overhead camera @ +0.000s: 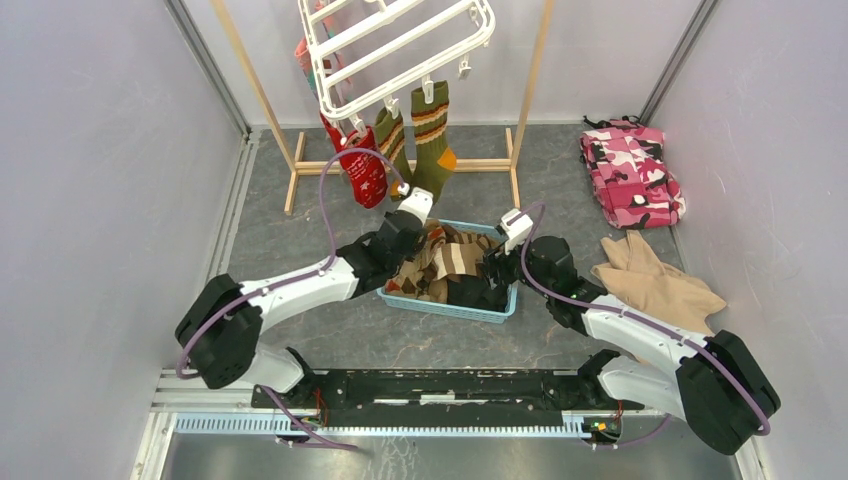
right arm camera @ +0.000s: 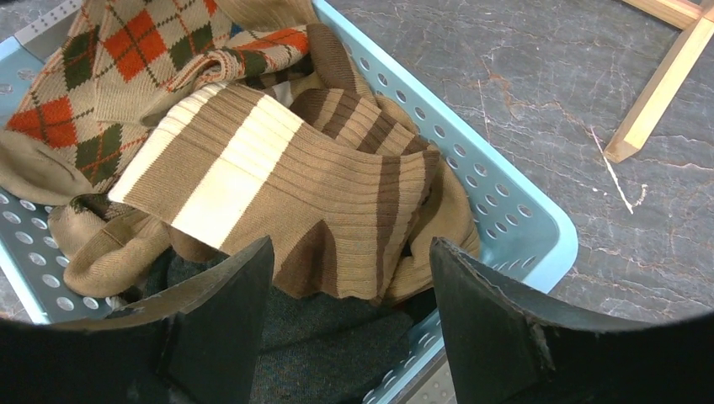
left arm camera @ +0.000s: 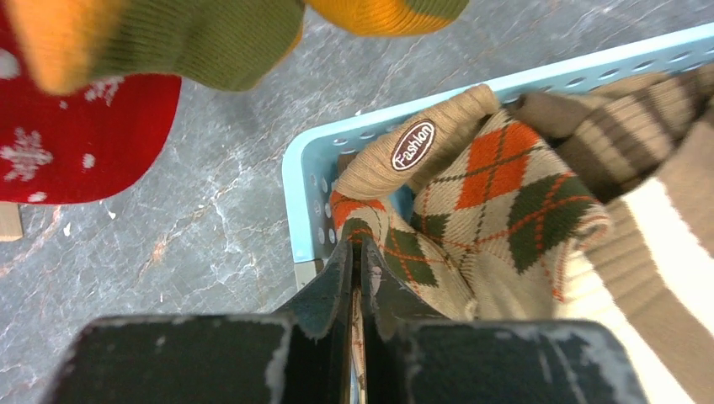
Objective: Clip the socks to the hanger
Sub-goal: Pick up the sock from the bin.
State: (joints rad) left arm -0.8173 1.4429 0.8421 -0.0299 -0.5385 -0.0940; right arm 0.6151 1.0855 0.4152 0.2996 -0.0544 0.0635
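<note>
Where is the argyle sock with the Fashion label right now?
In the left wrist view, the argyle sock lies at the left end of the blue basket, pinched by the left gripper.

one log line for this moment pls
left hand: shut on argyle sock at basket corner | right hand: open over striped sock in basket | hanger: some socks clipped

You've got a dark grey marbled tabletop (overhead camera: 300, 250) with a light blue plastic basket (overhead camera: 440, 306) sitting mid-table. Just behind the basket, the wooden frame stand (overhead camera: 480, 163) rests its feet. Right of the basket lies a beige cloth (overhead camera: 655, 280), with a pink camo cloth (overhead camera: 630, 170) further back-right.
</note>
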